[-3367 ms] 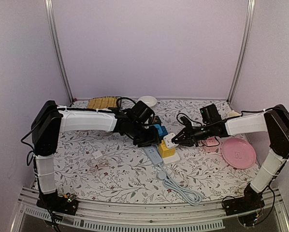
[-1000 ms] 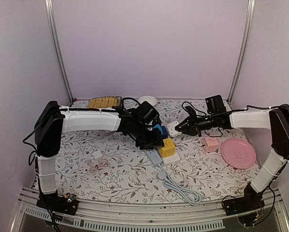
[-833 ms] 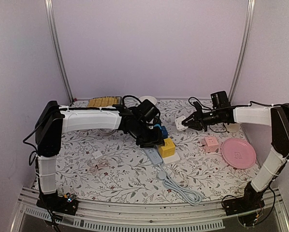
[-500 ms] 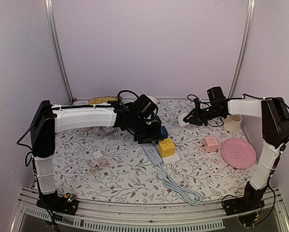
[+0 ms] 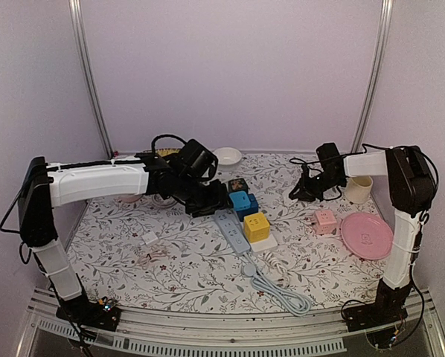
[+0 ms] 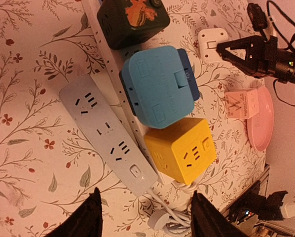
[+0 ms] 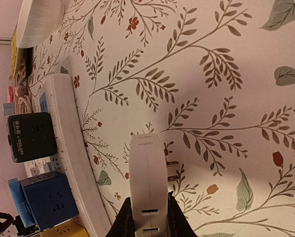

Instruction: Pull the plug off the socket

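The right fingers are shut tight on the white plug, one on each flat side, so it cannot slip; they hold it low by the worktop, well apart from the yellow socket block; I think the plug is out. The left fingers are wide open and hold nothing; they hang above the white strip and do not keep it down.
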`<state>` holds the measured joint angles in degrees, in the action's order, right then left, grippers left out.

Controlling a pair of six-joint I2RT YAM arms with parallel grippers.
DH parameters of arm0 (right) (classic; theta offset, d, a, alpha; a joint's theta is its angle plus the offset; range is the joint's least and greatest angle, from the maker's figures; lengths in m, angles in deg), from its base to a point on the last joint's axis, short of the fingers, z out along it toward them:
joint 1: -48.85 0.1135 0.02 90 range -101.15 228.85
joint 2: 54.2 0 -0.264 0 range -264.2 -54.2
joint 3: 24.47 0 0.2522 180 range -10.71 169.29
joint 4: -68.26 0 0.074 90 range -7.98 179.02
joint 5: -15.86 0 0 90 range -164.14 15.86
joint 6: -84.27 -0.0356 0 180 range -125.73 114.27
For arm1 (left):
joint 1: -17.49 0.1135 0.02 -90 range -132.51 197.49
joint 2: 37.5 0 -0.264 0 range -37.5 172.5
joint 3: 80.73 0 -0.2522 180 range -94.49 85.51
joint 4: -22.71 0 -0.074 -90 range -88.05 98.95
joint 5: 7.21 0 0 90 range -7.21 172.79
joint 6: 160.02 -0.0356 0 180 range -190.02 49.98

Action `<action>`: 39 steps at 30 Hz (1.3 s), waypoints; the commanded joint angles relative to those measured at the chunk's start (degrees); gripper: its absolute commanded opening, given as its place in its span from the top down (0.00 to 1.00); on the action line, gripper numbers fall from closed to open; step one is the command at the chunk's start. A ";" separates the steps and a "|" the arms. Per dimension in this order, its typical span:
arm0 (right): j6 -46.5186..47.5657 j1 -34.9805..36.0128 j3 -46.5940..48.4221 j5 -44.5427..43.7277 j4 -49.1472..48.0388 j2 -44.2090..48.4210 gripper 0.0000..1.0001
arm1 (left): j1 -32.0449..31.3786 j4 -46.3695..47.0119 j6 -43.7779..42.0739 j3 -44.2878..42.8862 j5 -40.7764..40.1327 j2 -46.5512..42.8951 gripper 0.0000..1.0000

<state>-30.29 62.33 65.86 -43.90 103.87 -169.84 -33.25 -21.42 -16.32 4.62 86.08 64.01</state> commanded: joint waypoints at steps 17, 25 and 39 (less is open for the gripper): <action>4.71 -0.57 -1.53 -9.06 4.74 5.71 0.50 | 5.18 10.53 3.10 0.56 6.52 3.89 0.37; 7.25 -0.34 -0.51 -14.25 8.63 11.59 0.41 | 6.19 12.42 4.51 -3.94 8.36 9.64 0.37; 3.85 10.45 3.57 3.32 4.70 10.41 0.43 | 7.43 19.63 8.08 -5.18 12.57 16.96 0.39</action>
<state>-24.62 69.41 66.32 -47.33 111.12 -157.75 -26.17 -4.50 -9.81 0.43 97.25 79.75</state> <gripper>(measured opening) 0.573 0.621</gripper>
